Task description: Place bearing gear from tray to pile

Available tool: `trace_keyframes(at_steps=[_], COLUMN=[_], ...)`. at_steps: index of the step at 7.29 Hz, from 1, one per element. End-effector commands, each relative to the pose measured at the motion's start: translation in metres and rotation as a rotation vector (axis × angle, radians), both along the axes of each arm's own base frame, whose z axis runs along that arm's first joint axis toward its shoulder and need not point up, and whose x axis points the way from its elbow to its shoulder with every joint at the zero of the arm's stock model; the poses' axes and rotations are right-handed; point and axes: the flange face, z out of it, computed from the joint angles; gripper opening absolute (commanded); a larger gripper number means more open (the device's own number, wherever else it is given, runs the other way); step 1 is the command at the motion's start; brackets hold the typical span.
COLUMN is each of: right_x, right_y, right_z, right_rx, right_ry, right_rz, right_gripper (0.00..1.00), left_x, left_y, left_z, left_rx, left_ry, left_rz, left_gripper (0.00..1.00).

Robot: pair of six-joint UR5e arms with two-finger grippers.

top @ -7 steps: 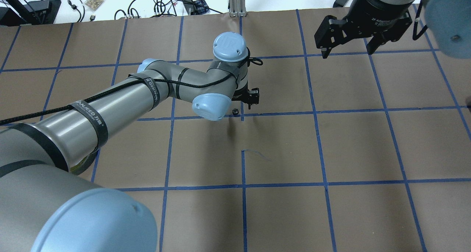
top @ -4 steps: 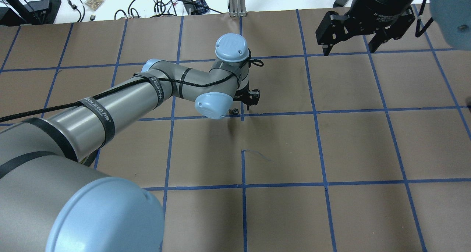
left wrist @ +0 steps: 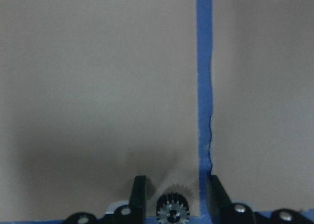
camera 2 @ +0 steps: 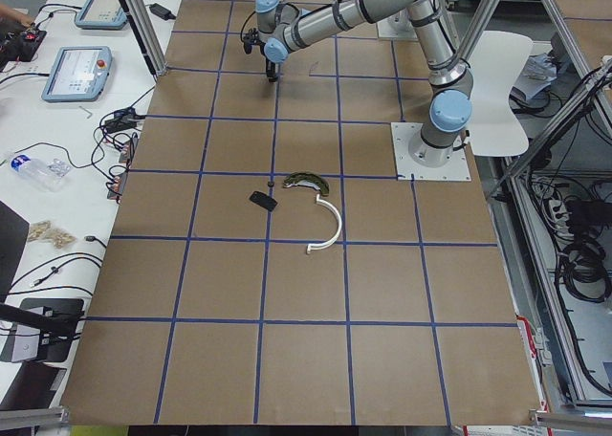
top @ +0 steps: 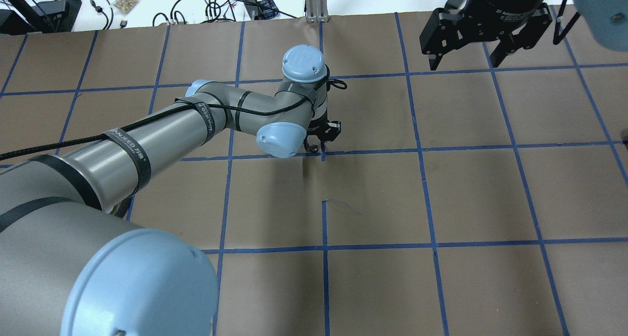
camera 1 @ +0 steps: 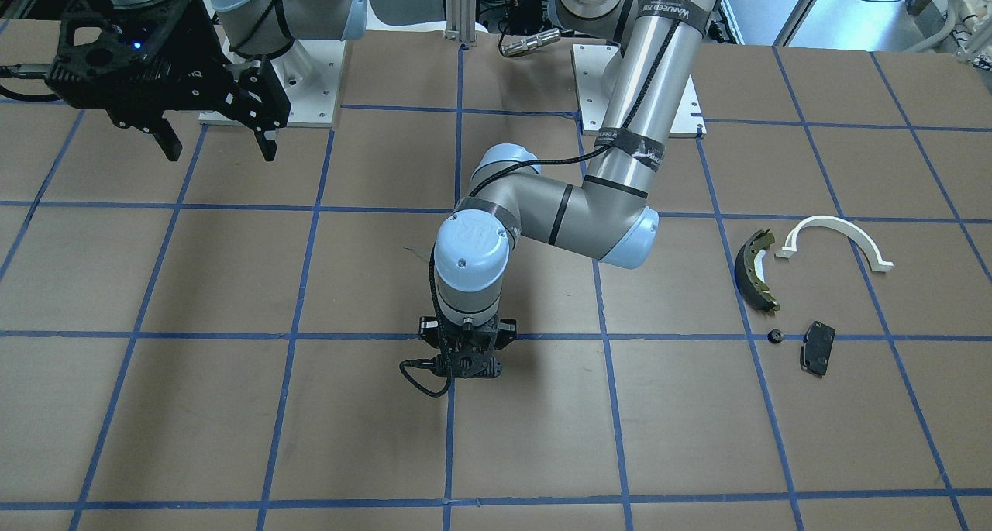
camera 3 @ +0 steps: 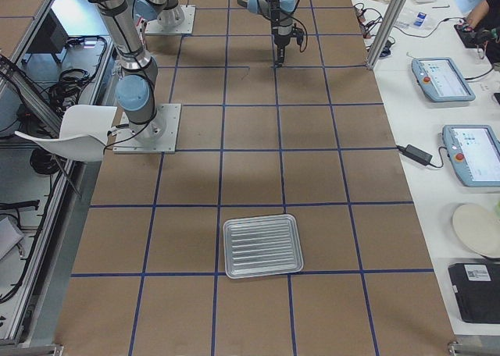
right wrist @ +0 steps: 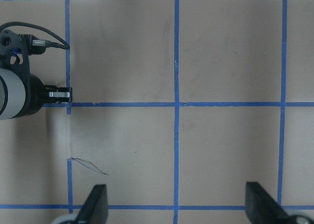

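A small toothed bearing gear (left wrist: 172,210) lies on the brown table paper beside a blue tape line. My left gripper (left wrist: 175,197) is lowered around it, with the jaws open and a gap on each side of the gear; it also shows in the overhead view (top: 315,144). The pile lies apart at the table's left end: a dark brake shoe (camera 1: 756,271), a white arch (camera 1: 837,236), a black pad (camera 1: 818,347) and a small black round part (camera 1: 773,336). The metal tray (camera 3: 262,245) sits at the table's right end. My right gripper (top: 466,56) hangs open and empty, high up.
The left arm's elbow and forearm (top: 221,115) stretch across the table's middle. The right gripper also shows in the front view (camera 1: 213,139). A thin loose thread (right wrist: 88,166) lies on the paper. Cables and boxes (top: 221,2) lie beyond the far edge.
My left gripper has come down so that its fingers now stand on both sides of the gear. My right gripper has stayed in place.
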Motion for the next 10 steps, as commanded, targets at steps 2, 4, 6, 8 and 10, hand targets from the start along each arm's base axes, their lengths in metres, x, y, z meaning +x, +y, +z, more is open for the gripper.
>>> trace_keyframes(at_steps=[2,4,6,8,10], right_x=[0.001,0.001,-0.001,-0.001,-0.001], right_y=[0.000,-0.008,-0.013,-0.011,-0.011], right_z=[-0.004,0.003,0.006,0.007,0.007], right_rx=[0.007,-0.012,0.058,0.060,0.057], right_ry=[-0.008,-0.008,0.012,0.012,0.011], right_rz=[0.008,-0.001,-0.007,-0.001,0.002], right_gripper=[1.00,1.00,1.00,1.00,1.00], left_x=[0.001,0.001,0.002,0.036,0.093], left_y=[0.002,0.002,0.001,-0.015,-0.026], left_z=[0.004,-0.001,0.003,0.023,0.047], left_rx=[-0.004,0.005,-0.001,-0.012,0.004], left_ry=[-0.001,0.001,0.002,0.003,-0.032], left_rz=[-0.002,-0.002,0.000,-0.030,-0.111], left_gripper=[0.38,0.34,0.21,0.18,0.18])
